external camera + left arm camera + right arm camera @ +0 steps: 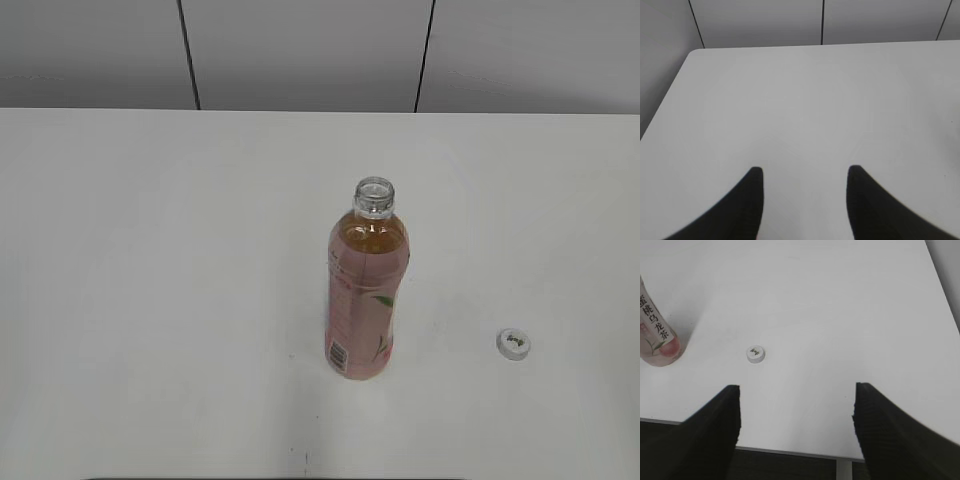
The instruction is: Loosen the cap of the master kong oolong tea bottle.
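Observation:
The master kong oolong tea bottle [367, 290] stands upright near the middle of the white table, its neck open with no cap on it. Its pink-labelled base also shows at the left edge of the right wrist view [655, 335]. The small white cap [513, 344] lies flat on the table to the bottle's right, and shows in the right wrist view [755, 354]. My right gripper [796, 392] is open and empty, over the table's front edge, short of the cap. My left gripper [805, 172] is half open and empty over bare table. Neither gripper shows in the exterior view.
The white table [150, 250] ends at a grey panelled wall [300, 50] at the back. Its front edge [790, 452] runs under my right gripper, with dark floor below. The table's left corner shows in the left wrist view [690, 55].

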Motion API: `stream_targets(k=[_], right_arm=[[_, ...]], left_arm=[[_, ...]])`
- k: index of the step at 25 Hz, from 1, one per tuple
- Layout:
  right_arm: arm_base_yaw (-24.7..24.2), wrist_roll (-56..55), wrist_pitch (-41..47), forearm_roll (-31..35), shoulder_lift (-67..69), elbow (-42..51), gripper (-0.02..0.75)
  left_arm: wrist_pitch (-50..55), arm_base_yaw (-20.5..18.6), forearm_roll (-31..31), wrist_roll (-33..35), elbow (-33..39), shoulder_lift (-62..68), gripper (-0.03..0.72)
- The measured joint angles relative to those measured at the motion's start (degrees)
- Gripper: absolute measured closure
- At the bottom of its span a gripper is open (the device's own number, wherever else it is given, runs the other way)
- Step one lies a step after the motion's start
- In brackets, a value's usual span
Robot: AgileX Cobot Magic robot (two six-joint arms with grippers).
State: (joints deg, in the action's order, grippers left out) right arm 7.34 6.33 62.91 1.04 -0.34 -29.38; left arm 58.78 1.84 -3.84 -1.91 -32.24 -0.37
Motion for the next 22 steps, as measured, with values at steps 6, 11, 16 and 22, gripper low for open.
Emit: stream_targets(k=[6,11,16,22], right_arm=[[-0.1,0.0,0.0,0.0,0.0,0.0,0.204],[-0.1,0.0,0.0,0.0,0.0,0.0,0.204],[-0.1,0.0,0.0,0.0,0.0,0.0,0.204],[-0.1,0.0,0.0,0.0,0.0,0.0,0.204]], left_arm=[[0.0,0.0,0.0,0.0,0.0,0.0,0.36],[0.0,0.0,0.0,0.0,0.0,0.0,0.364],[0.0,0.0,0.1,0.0,0.0,0.0,0.365],[0.0,0.0,1.3,0.0,0.0,0.0,0.386]])
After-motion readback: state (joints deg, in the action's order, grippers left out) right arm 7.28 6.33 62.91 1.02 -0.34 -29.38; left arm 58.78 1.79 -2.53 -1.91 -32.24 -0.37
